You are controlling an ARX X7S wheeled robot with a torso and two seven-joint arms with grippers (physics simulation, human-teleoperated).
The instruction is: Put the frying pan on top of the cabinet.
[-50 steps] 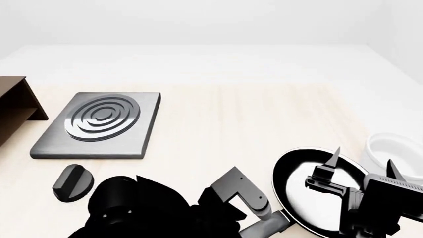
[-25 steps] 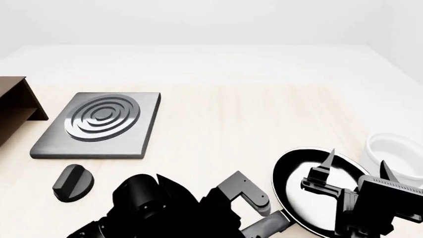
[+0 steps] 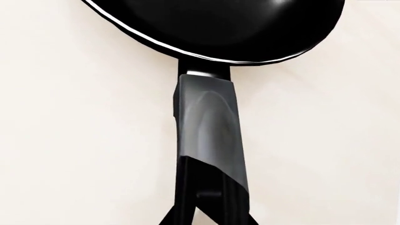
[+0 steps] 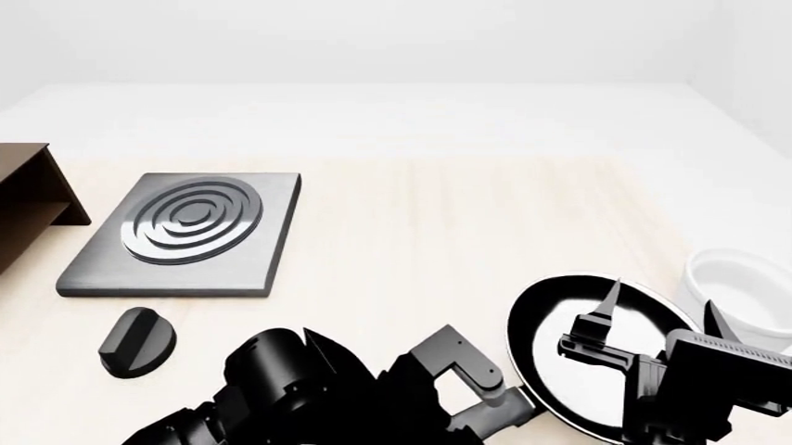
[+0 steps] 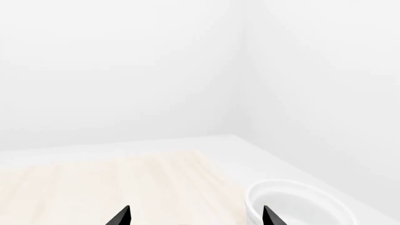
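Observation:
The frying pan (image 4: 581, 362) is glossy black and lies at the near right of the table, with its grey handle (image 4: 505, 410) pointing towards me. In the left wrist view the handle (image 3: 207, 117) runs from the pan (image 3: 225, 23) into my left gripper (image 3: 209, 187), whose black fingers are closed over the handle's end. In the head view the left gripper (image 4: 480, 415) sits at the handle. My right gripper (image 4: 665, 308) is open above the pan's right side and holds nothing; it also shows in the right wrist view (image 5: 196, 218). The dark brown cabinet (image 4: 25, 190) is at the far left edge.
A grey square stove plate (image 4: 185, 232) with rings lies left of centre. A small black knob (image 4: 134, 341) lies in front of it. A white bowl (image 4: 743, 283) stands just right of the pan, and also shows in the right wrist view (image 5: 300, 201).
My left arm has lowered slightly and settled at the pan's handle. The pan and the right gripper have shifted slightly left in the head view.

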